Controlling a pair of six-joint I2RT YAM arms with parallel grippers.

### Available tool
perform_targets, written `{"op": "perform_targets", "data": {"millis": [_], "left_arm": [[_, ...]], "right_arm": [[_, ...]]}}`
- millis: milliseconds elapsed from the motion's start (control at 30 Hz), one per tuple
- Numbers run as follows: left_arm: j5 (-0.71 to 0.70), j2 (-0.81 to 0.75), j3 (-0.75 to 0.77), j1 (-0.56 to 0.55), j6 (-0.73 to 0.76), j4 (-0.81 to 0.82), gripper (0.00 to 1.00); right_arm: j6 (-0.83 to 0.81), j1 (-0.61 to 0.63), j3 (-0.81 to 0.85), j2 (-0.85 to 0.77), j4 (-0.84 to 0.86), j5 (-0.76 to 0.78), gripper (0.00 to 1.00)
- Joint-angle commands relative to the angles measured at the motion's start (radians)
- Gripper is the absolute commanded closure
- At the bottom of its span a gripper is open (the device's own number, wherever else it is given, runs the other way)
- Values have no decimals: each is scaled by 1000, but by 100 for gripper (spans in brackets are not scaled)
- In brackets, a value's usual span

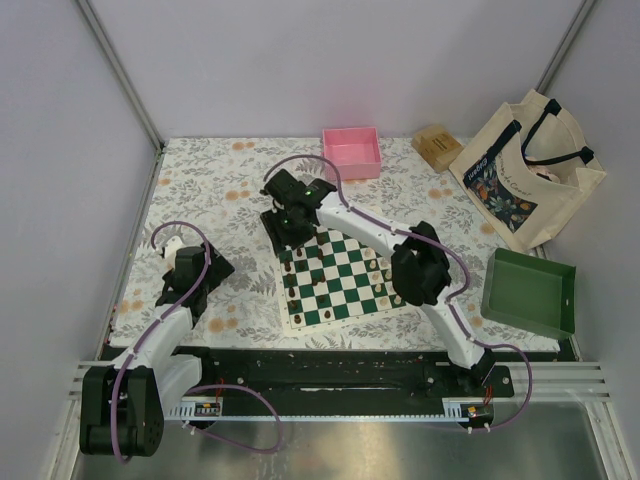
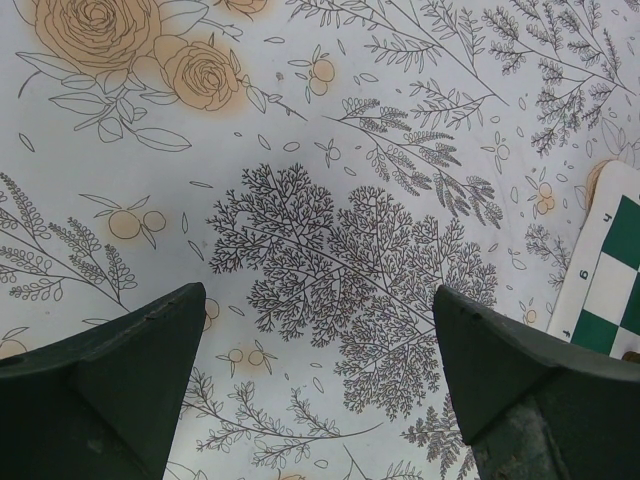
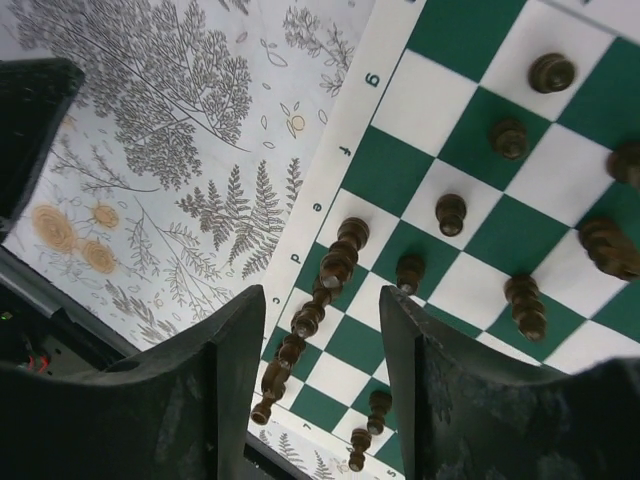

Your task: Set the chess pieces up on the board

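Observation:
The green and white board (image 1: 345, 285) lies mid-table. It also shows in the right wrist view (image 3: 385, 170). My right gripper (image 1: 290, 225) hangs over the board's far left corner. In the right wrist view it (image 3: 320, 300) is open and holds nothing. A row of dark chess pieces (image 3: 338, 262) stands along the lettered edge below it, with more dark pieces (image 3: 450, 212) one rank in. Light pieces (image 1: 380, 280) stand on the board's right side. My left gripper (image 1: 198, 268) is open and empty over the floral cloth (image 2: 315, 295), left of the board's corner (image 2: 612, 270).
A pink tray (image 1: 352, 150) stands at the back. A wooden block (image 1: 437, 147) and a tote bag (image 1: 525, 170) are at the back right. A green tray (image 1: 528, 292) sits right of the board. The right arm's elbow (image 1: 420, 268) is over the board's right side.

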Motion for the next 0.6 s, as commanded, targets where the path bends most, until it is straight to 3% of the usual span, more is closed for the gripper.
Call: {"op": "perform_targets", "data": {"millis": [0, 267, 567], "left_arm": [[-4, -7, 35, 0, 4, 28, 1], [-4, -8, 34, 2, 4, 28, 1], [-6, -14, 31, 2, 2, 26, 1]], "right_arm": [[-19, -42, 28, -141, 11, 62, 41], [40, -157, -109, -183, 79, 137, 39], [41, -199, -86, -83, 64, 134, 39]]}}
